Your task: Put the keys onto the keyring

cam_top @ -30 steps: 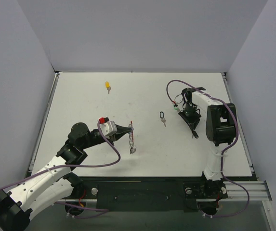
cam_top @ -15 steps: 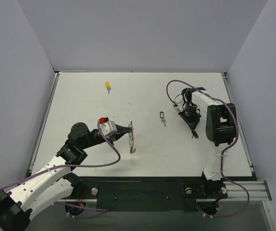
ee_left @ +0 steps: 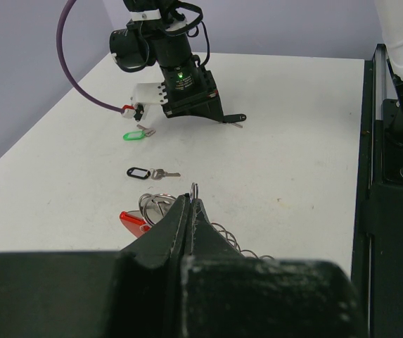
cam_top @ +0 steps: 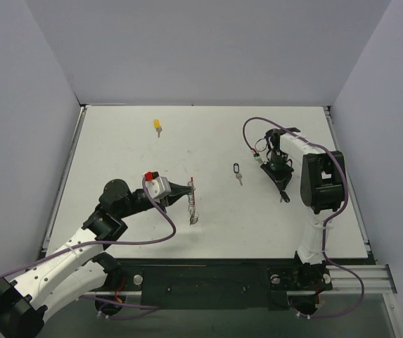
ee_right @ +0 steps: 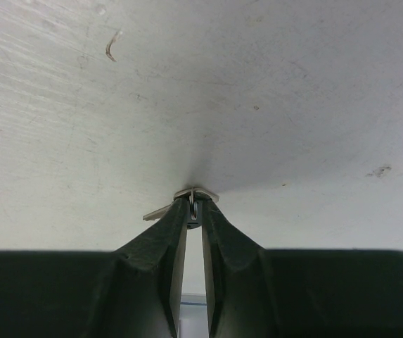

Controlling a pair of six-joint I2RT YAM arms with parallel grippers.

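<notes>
2 grippers: left gripper (ee_left: 190,200) clamps keyring (ee_left: 134,222) (red), right gripper (ee_right: 195,205) open around key (ee_right: 156,213)

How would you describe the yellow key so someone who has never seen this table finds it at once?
Looking down on the white table, go to its far side, left of centre, well beyond the left claw. The yellow key lies there alone, touching nothing. Its yellow head sets it apart from the black-outlined tag mid-table and the green tag by the right arm.
</notes>
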